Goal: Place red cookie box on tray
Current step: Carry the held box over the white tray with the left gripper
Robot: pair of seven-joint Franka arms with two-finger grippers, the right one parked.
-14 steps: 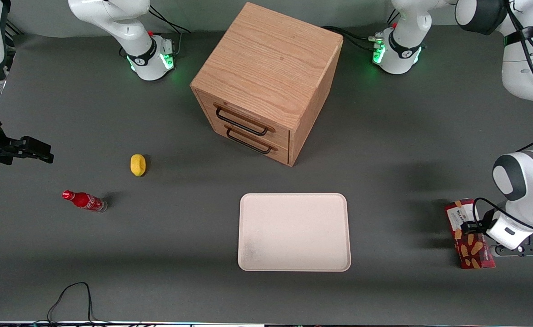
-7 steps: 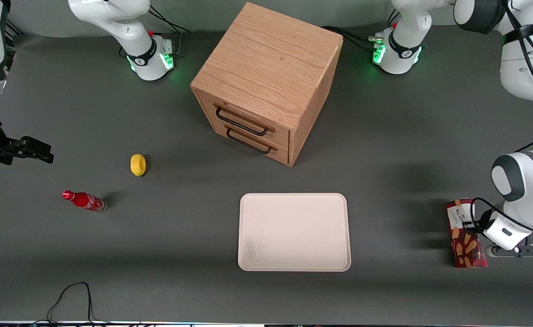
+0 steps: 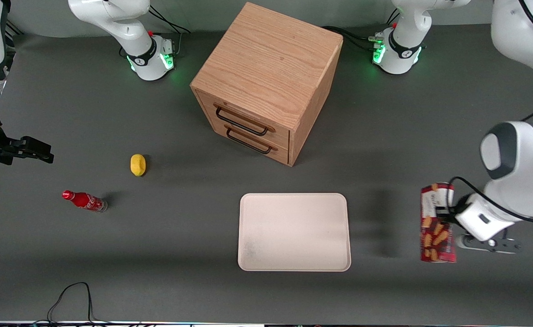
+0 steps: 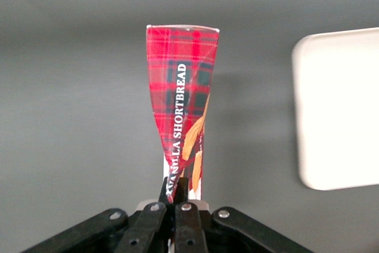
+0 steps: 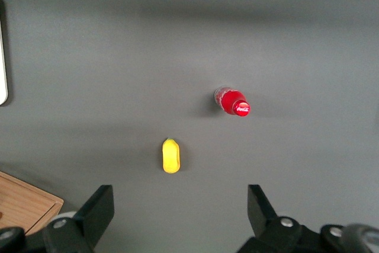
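**Box held clear of the tray**

You have one box (image 3: 437, 222), one tray (image 3: 294, 232), one cabinet (image 3: 266, 81), one bottle (image 3: 84, 200) and one yellow lump (image 3: 137, 164) on the tabletop (image 3: 180, 236). The gripper (image 3: 448, 213) hangs toward the working arm's end from the tray, its fingers (image 4: 177, 197) pinched on the box's edge. The wrist hides part of the box, which is apart from the tray.

Front view looks steeply down on the table; both wrist views face downward, closer.
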